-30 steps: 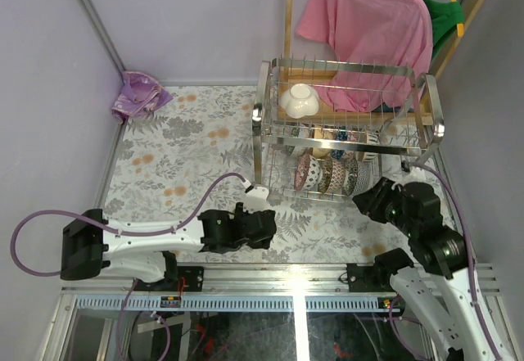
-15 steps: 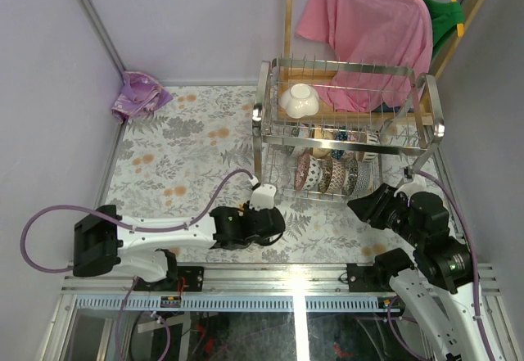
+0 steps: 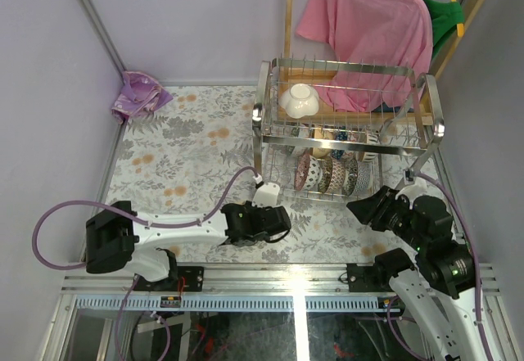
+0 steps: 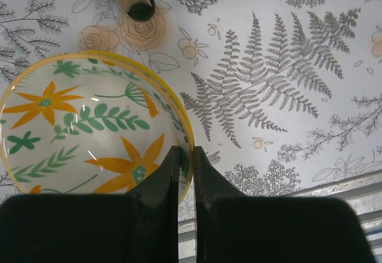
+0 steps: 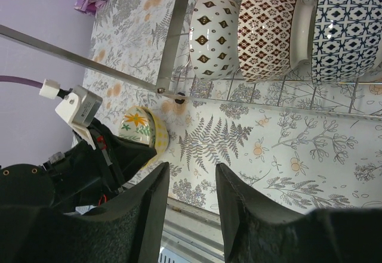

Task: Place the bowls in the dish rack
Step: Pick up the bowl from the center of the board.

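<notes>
Bright, even light falls on the tabletop point(image 3: 188, 156), and shadows are soft. A white streak of glare shines on the metal frame point(image 3: 246, 273) at the near edge. The dish rack point(image 3: 263, 91) gleams on its posts. Small white glints sit inside the bowl point(image 4: 89, 126). The left tool point(image 4: 186, 155) looks plain black, without detail.

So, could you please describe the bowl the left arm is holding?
Start at the steel dish rack, back right. On the flowered cloth before it, the jaws of the left arm pinch one bowl by its rim. It has orange flowers and green leaves, unlike the diamond-patterned racked bowls.
</notes>
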